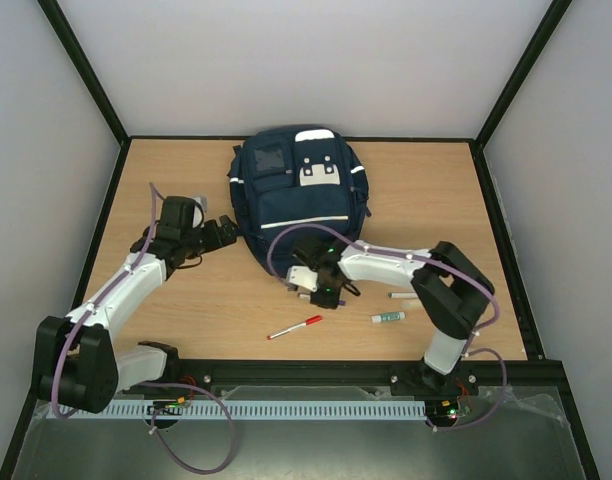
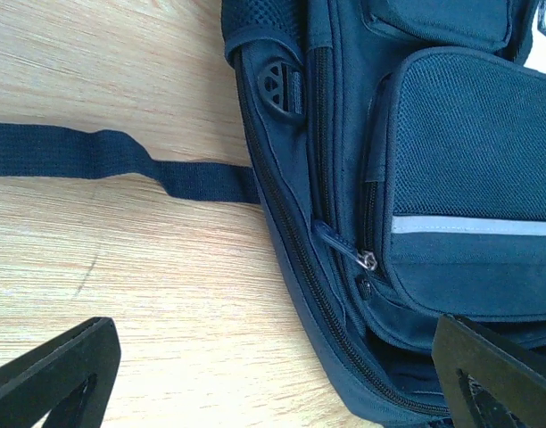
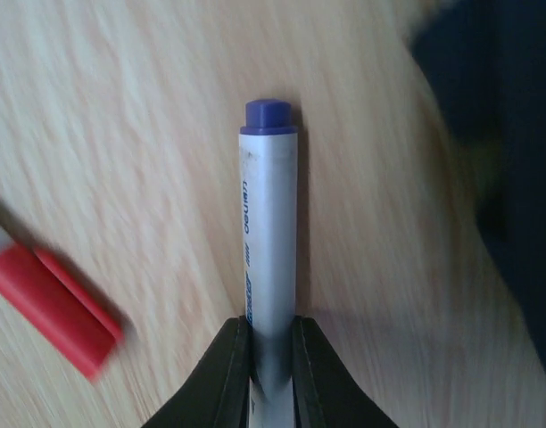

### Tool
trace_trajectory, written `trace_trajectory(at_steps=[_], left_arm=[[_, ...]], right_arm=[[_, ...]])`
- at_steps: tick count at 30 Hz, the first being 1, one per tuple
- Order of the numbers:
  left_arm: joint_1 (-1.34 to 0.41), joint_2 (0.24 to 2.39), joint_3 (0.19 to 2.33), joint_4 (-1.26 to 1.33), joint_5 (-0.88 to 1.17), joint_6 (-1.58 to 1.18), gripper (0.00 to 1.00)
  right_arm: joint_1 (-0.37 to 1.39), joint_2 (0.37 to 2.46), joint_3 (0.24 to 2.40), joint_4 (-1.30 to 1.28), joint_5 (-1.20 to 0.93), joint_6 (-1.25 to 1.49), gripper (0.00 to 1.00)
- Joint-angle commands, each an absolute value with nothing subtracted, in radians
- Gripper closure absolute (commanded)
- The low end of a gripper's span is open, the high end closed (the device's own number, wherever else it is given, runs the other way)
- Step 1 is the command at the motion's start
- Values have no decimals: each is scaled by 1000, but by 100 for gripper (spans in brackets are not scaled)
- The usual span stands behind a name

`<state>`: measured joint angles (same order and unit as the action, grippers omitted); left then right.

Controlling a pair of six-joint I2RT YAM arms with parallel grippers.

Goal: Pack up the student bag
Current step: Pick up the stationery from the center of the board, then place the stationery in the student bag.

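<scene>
Right pincer (image 3: pixel 271 328) clamped on a marker (image 3: pixel 271 232); backpack (image 1: pixel 301 190) at twelve o'clock.
It pinches the blue-capped marker by its middle, probably so it can go in the backpack. The left pincer (image 1: pixel 224 232) gapes wide at the backpack's nine o'clock side, likely ready to steady it on the worktop (image 1: pixel 186 300).

worktop (image 1: pixel 226 300): wood-grain surface, pale, matt, fine streaked grain.
student bag (image 1: pixel 298 195): navy woven cloth, matt.
- front pocket panel (image 2: pixel 469 116): finer, mesh-like weave.
- stripe (image 2: pixel 474 226): smooth pale grey band, slight sheen.
- strap (image 2: pixel 77 152): coarse ribbed webbing.
- zip pull (image 2: pixel 368 261): bright metal.
- round fitting (image 2: pixel 280 87): black moulded plastic, semi-gloss.

pen (image 3: pixel 270 232): smooth pale grey plastic barrel, light sheen; violet plastic end plug.
red cap (image 3: pixel 54 308): plastic; blurred, finish unclear.
right pincer (image 3: pixel 271 325): black plastic, matt.
</scene>
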<state>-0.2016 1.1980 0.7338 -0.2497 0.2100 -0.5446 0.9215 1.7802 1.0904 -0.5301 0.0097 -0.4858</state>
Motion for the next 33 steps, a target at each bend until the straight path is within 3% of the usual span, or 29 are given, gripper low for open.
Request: trace_trajectory(at_steps=[1, 4, 10, 16, 24, 33], left_arm=[[-204, 1227, 775, -231, 274, -524, 2], [-244, 1236, 808, -215, 280, -482, 8], [-397, 1296, 915, -218, 171, -328, 11], [-566, 1426, 1064, -303, 46, -99, 18], [-748, 1570, 1128, -344, -128, 189, 32], [-827, 1723, 1208, -341, -272, 253, 33]], right_arm=[[809, 1655, 998, -594, 15, -474, 97], [701, 1547, 963, -593, -42, -471, 97], [492, 1364, 908, -552, -168, -448, 99], [338, 1312, 891, -480, -269, -345, 99], [289, 1278, 845, -421, -231, -281, 99], [280, 1253, 825, -407, -230, -270, 99]])
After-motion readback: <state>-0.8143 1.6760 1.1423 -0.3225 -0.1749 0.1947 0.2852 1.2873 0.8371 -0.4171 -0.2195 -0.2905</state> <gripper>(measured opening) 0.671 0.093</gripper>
